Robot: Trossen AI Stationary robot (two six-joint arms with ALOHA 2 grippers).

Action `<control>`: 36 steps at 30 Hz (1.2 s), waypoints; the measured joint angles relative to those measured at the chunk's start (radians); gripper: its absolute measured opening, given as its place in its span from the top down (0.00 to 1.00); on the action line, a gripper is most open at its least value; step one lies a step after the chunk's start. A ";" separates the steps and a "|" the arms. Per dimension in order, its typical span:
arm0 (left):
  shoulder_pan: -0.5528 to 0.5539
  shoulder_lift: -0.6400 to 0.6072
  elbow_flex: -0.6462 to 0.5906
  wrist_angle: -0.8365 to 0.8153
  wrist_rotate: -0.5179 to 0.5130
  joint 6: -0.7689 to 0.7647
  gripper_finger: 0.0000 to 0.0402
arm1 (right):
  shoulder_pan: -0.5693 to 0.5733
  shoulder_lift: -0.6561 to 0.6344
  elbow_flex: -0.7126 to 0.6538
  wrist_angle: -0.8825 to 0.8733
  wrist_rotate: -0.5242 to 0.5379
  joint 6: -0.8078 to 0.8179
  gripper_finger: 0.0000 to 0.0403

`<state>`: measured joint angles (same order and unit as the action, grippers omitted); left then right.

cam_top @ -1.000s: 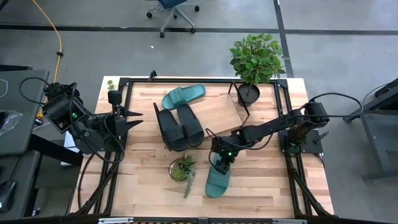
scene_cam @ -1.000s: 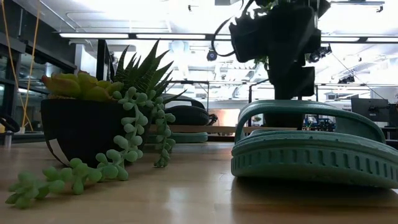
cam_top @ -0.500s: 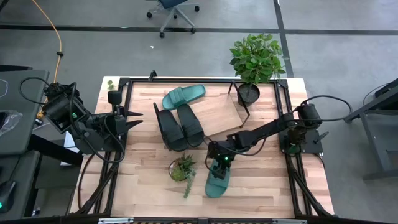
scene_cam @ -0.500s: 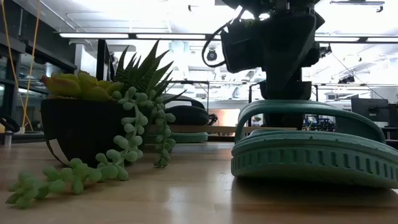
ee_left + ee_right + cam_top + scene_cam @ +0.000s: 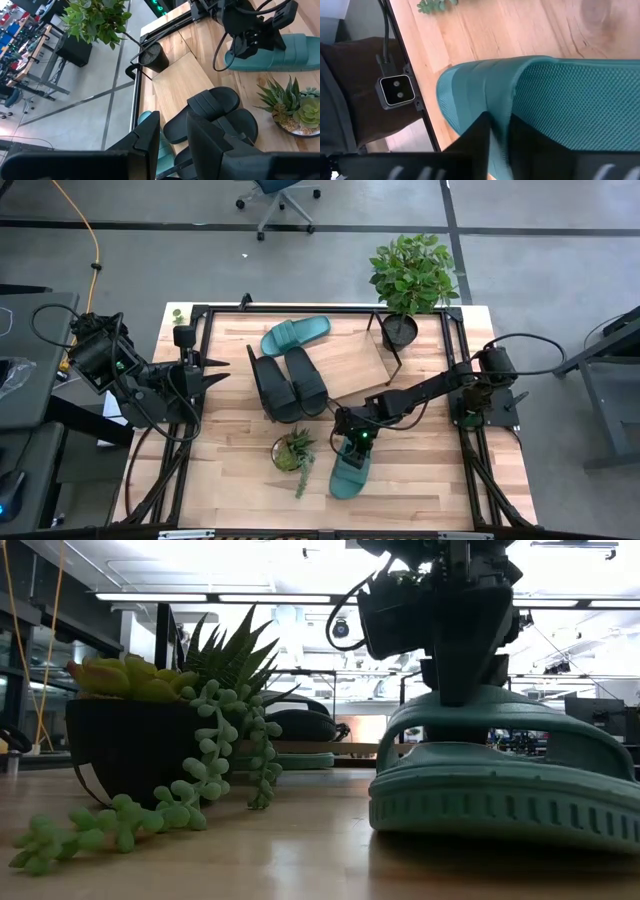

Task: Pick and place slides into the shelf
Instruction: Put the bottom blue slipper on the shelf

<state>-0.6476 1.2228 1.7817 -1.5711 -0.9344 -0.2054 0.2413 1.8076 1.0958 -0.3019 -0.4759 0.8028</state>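
Note:
A teal slide (image 5: 349,468) (image 5: 500,795) lies flat near the table's front edge, and my right gripper (image 5: 356,442) (image 5: 499,125) is shut on its strap. Two black slides (image 5: 290,383) (image 5: 215,107) rest side by side on the slanted wooden shelf (image 5: 352,360). The other teal slide (image 5: 295,334) lies at the shelf's far side. My left gripper (image 5: 222,370) (image 5: 172,137) waits raised at the table's left edge, fingers a little apart with nothing between them. My right gripper pinches the strap's edge (image 5: 506,102) at the slide's far end, one finger on the strap's outer face and one inside it. The fingers come slanting down from the table's right. The slide's sole (image 5: 500,815) stays on the table.
A succulent pot (image 5: 292,452) (image 5: 130,740) stands just left of the held slide. A large potted plant (image 5: 410,275) stands at the far right corner. The black table frame (image 5: 470,420) runs along the right side. A small camera (image 5: 396,90) sits at the near edge.
My right gripper has sunk a little toward the near edge onto the teal slide and shut on its strap. The strap now bulges upward at the pinch. The slide's sole has stayed on the table.

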 joint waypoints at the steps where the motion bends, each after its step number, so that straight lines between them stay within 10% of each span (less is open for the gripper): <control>1: 0.000 0.000 0.000 0.000 0.000 0.000 0.79 | 0.000 0.000 0.000 0.001 -0.001 0.001 0.94; 18: 0.000 0.000 0.000 0.000 0.027 0.025 0.79 | 0.139 -0.093 0.002 0.036 0.164 0.274 1.00; 36: 0.000 0.000 0.000 0.000 0.027 0.089 0.79 | 0.240 -0.278 0.002 0.065 1.069 0.765 1.00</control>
<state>-0.6479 1.2228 1.7817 -1.5711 -0.9075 -0.1165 0.4816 1.5300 1.0977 -0.2367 0.5935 1.5680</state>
